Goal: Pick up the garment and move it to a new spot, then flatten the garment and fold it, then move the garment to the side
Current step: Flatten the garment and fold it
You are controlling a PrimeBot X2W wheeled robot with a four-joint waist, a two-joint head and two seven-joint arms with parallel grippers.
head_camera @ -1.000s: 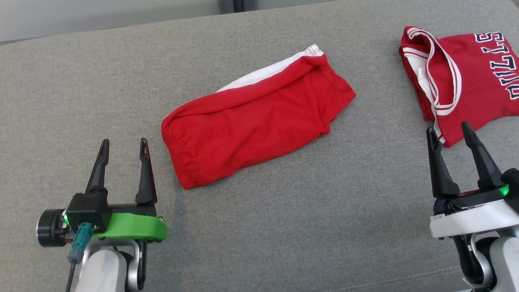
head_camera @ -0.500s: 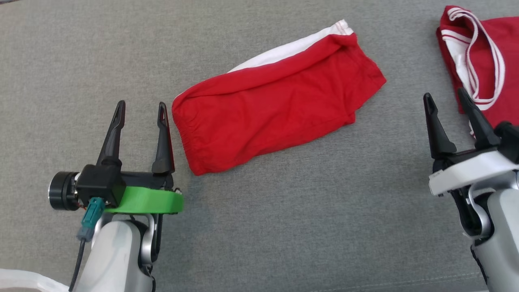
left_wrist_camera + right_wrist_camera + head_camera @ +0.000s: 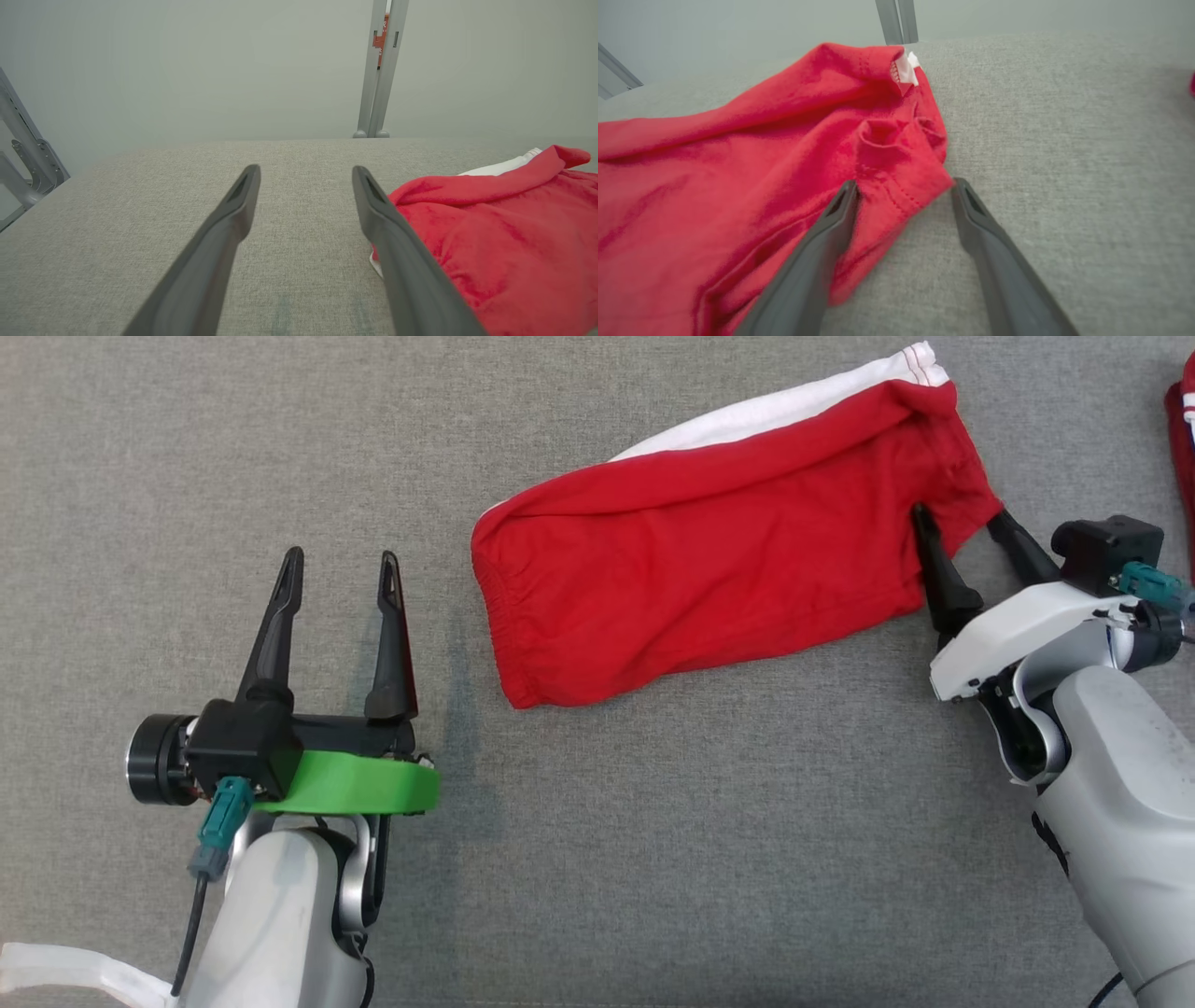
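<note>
The garment (image 3: 709, 569) is a pair of red shorts with a white side stripe, lying rumpled on the grey fabric surface (image 3: 653, 849). My right gripper (image 3: 957, 513) is open at the garment's right end, its left finger over the red cloth and its right finger just off the hem corner. In the right wrist view that corner of the garment (image 3: 738, 154) lies between the open fingers of the right gripper (image 3: 904, 183). My left gripper (image 3: 343, 555) stands open and empty, a little left of the waistband. The left wrist view has the left gripper (image 3: 306, 170) beside the garment (image 3: 504, 233).
A second red garment with white trim (image 3: 1181, 439) peeks in at the right edge, close behind my right wrist. A grey metal post (image 3: 380, 70) rises beyond the far edge of the surface, and a metal frame (image 3: 23, 154) stands off its left side.
The head view has tilted down and turned, shifting the whole scene. My right gripper has swung left to the garment's right end and now straddles its hem corner. Both grippers stay open.
</note>
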